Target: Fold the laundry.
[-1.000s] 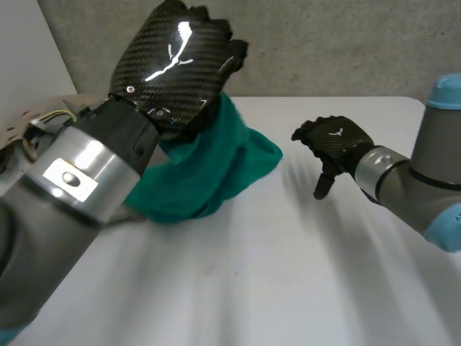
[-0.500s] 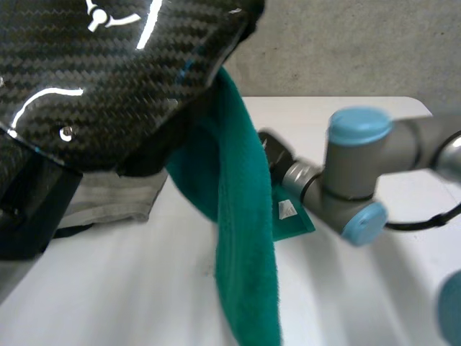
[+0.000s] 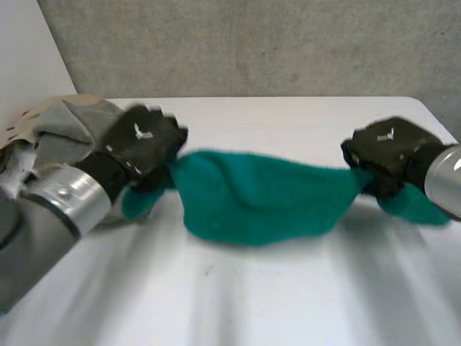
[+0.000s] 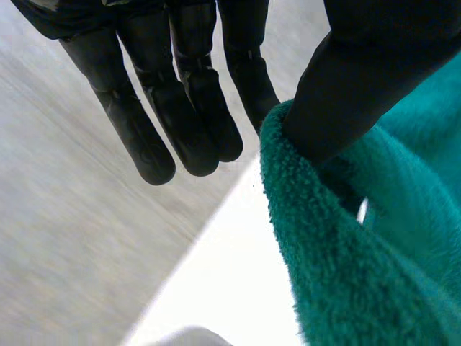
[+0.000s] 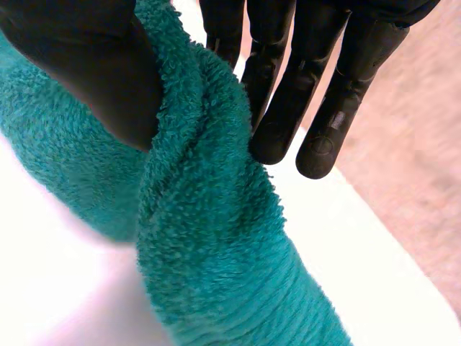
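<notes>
The teal terry-cloth towel (image 3: 259, 198) is held stretched between the two hands across the middle of the frame. Its centre sags low over the white surface (image 3: 288, 295); whether it touches cannot be told.

At centre left, the black left hand (image 3: 140, 140) is closed on one end. In the left wrist view the cloth is clamped under the thumb (image 4: 360, 79), while the fingers (image 4: 187, 115) are held straight and clear of the cloth. At the right edge, the black right hand (image 3: 389, 151) is closed on the other end, which is pinched between thumb and straight fingers, with a short tail hanging beyond the grip.

The left grip is judged the weaker. If the hands are drawn further apart, the edge may be pulled from under the thumb and the towel dropped in a heap.

The ends are gripped bunched, not flat. If the towel is laid down so, creases are likely to be folded in.

A pile of grey laundry (image 3: 72, 126) lies at upper left, just behind the left hand, and may be snagged.
</notes>
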Robot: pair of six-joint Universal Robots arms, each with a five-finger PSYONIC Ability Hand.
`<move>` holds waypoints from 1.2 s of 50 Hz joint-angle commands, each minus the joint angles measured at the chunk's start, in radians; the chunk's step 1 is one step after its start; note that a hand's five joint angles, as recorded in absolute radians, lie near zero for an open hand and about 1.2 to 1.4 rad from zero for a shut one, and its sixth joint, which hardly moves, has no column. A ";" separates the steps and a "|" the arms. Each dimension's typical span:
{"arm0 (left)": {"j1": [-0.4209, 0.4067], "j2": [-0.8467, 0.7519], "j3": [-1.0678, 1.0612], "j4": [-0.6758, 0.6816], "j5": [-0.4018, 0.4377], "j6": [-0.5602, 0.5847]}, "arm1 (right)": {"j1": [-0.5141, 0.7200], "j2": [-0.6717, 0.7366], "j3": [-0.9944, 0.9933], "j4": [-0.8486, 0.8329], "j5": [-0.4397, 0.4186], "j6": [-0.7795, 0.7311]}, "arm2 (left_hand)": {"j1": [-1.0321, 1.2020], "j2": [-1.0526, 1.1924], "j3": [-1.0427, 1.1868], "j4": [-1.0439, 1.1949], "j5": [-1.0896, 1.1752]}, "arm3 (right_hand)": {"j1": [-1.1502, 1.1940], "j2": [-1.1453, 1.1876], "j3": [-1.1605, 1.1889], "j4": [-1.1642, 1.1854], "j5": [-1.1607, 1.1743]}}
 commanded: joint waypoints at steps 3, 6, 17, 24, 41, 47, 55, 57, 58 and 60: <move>-0.004 -0.383 0.305 -0.040 -0.031 0.109 | 0.003 0.243 -0.053 -0.181 0.037 -0.012 | 0.255 0.200 0.204 0.196 0.258 | 0.418 0.224 0.208 0.209 0.237; -0.015 -0.456 0.487 -0.025 -0.091 0.192 | 0.022 0.323 -0.188 -0.308 0.121 -0.010 | 0.255 0.200 0.204 0.196 0.258 | 0.418 0.224 0.208 0.209 0.237; -0.052 -0.452 0.706 0.512 -0.166 0.247 | 0.083 0.335 -0.323 -0.951 0.260 -0.009 | 0.255 0.200 0.204 0.196 0.258 | 0.418 0.224 0.208 0.209 0.237; -0.076 -0.306 0.433 0.590 -0.146 0.243 | 0.083 0.209 -0.116 -0.970 0.257 -0.009 | 0.255 0.200 0.204 0.196 0.258 | 0.418 0.224 0.208 0.209 0.237; -0.107 -0.268 -0.162 0.465 -0.129 0.252 | 0.077 0.189 0.396 -0.726 0.184 -0.012 | 0.021 -0.034 -0.030 -0.038 0.024 | 0.418 0.224 0.208 0.209 0.237; -0.105 -0.116 -0.169 0.229 -0.131 0.241 | 0.066 0.078 0.422 -0.568 0.180 -0.010 | -0.601 -0.656 -0.652 -0.660 -0.598 | -0.772 -0.965 -0.981 -0.980 -0.953; -0.053 0.001 -0.044 0.078 -0.128 0.145 | 0.062 -0.007 0.277 -0.444 0.117 0.004 | -0.784 -0.839 -0.835 -0.843 -0.781 | -0.770 -0.964 -0.980 -0.979 -0.951; -0.029 -0.002 0.006 0.070 -0.132 0.053 | 0.048 -0.004 0.209 -0.387 0.105 0.014 | -0.790 -0.845 -0.841 -0.849 -0.787 | -0.765 -0.958 -0.974 -0.973 -0.945; -0.016 -0.005 0.025 0.064 -0.134 0.014 | 0.040 -0.001 0.182 -0.361 0.102 0.019 | -0.793 -0.848 -0.844 -0.852 -0.790 | -0.762 -0.955 -0.971 -0.970 -0.942; 0.011 -0.018 0.055 0.052 -0.134 -0.065 | 0.022 0.017 0.125 -0.304 0.091 0.020 | -0.793 -0.848 -0.844 -0.852 -0.790 | -0.753 -0.946 -0.962 -0.961 -0.934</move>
